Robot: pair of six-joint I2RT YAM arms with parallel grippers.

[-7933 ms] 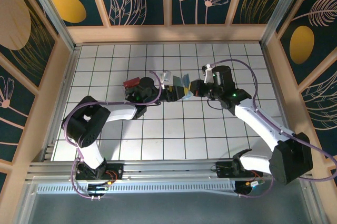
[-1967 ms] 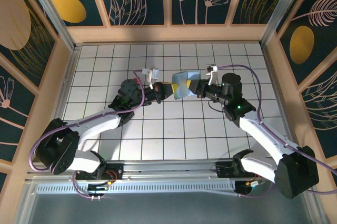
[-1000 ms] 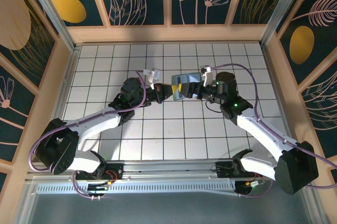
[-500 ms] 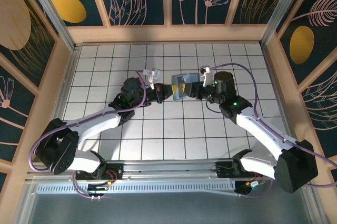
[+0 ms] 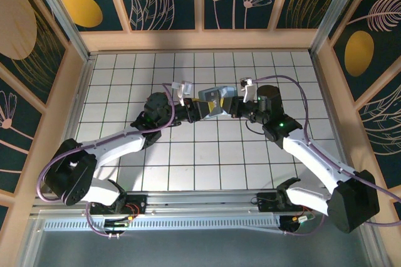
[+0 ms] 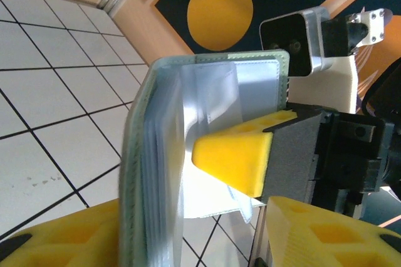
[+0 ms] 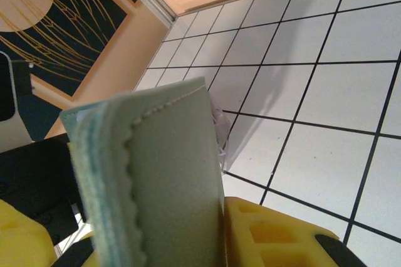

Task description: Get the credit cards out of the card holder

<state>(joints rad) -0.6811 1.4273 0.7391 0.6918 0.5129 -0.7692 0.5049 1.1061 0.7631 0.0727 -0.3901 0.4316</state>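
Note:
The card holder (image 5: pixel 213 99), pale grey-green with clear inner sleeves, hangs above the table between the two arms. My right gripper (image 5: pixel 230 106) is shut on one of its panels. In the right wrist view that panel (image 7: pixel 169 179) lies flat against a yellow finger (image 7: pixel 276 235). The left wrist view has the holder (image 6: pixel 207 91) spread open, with a right-gripper pad (image 6: pixel 235 157) pressing on its sleeves. My left gripper (image 6: pixel 188 232) is open, and the holder's spine stands close to its left finger (image 6: pixel 56 239). The credit cards are hidden inside the sleeves.
White tiled table (image 5: pixel 200 154) with black grid lines lies under both arms. Wooden walls (image 5: pixel 200 39) with dark floral panels close it in at the back and sides. A loose clear sleeve edge (image 7: pixel 220 126) dangles below the holder.
My left gripper has narrowed a little around the holder. My right gripper is slightly wider open and holds the holder's panel. The holder has risen a little and tipped flatter.

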